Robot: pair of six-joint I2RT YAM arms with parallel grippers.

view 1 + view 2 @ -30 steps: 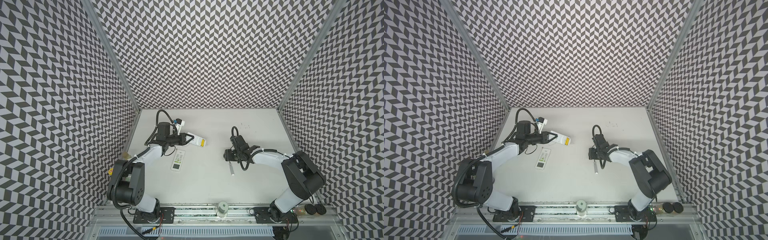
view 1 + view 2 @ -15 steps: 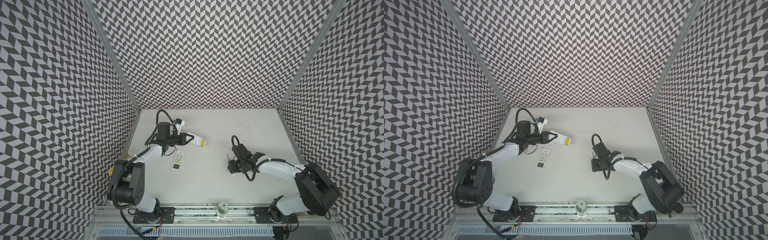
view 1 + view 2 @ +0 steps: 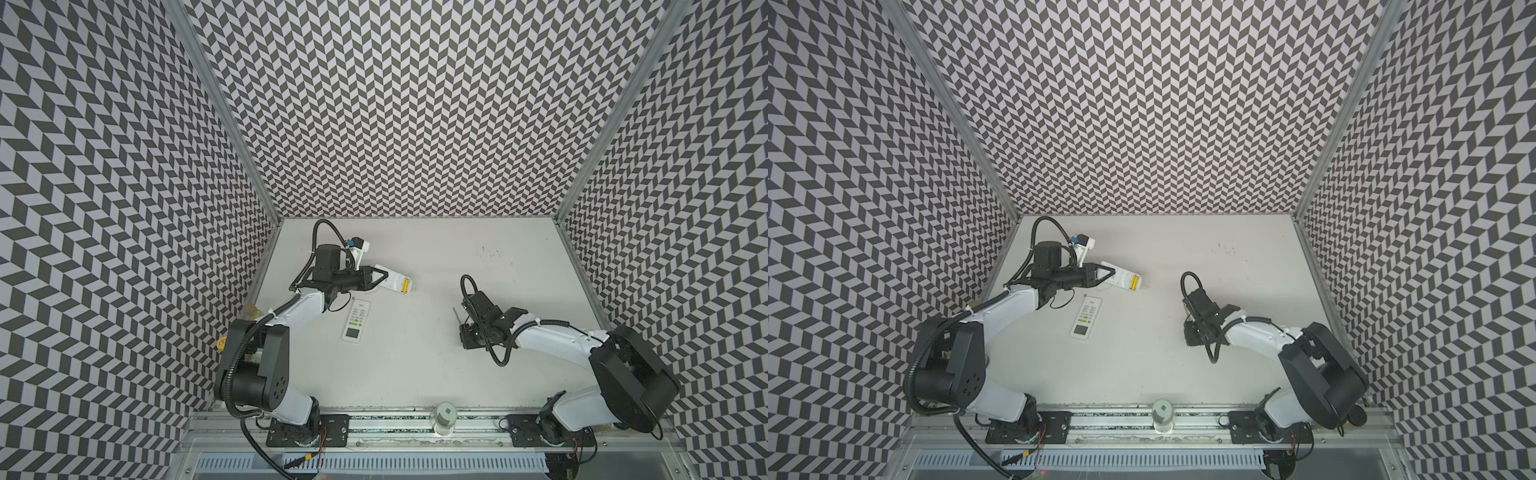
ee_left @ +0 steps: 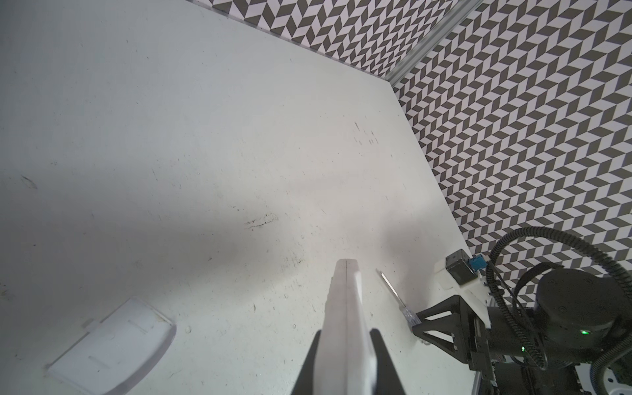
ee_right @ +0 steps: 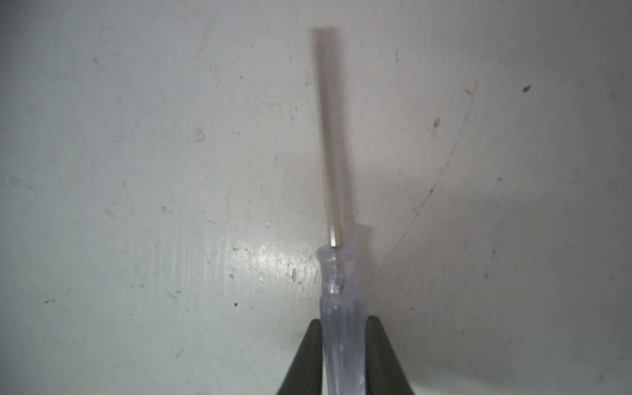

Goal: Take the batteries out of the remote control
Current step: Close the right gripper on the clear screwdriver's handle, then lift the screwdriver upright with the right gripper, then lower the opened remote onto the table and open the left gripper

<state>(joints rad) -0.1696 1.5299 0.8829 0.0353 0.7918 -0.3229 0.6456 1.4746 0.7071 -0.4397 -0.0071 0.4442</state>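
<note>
My left gripper (image 3: 383,277) is shut on a white remote control (image 3: 392,282), held on its long edge just above the table at the back left. Its open end shows the yellow batteries (image 3: 405,286), also seen in the compartment as yellow batteries (image 3: 1133,282). In the left wrist view the remote control (image 4: 345,307) runs out between the left gripper (image 4: 346,333) fingers. My right gripper (image 5: 343,321) is shut on the clear handle of a screwdriver (image 5: 337,301), low over the table at the right, with the metal shaft (image 3: 456,316) sticking out.
A second white remote (image 3: 356,322) lies face up on the table in front of my left gripper. A loose white battery cover (image 4: 113,345) lies flat on the table. A small cylinder (image 3: 444,417) stands on the front rail. Patterned walls close three sides.
My right gripper has moved toward the front over the screwdriver that lay on the table and has closed on its handle. The left arm with the remote has stayed still.
</note>
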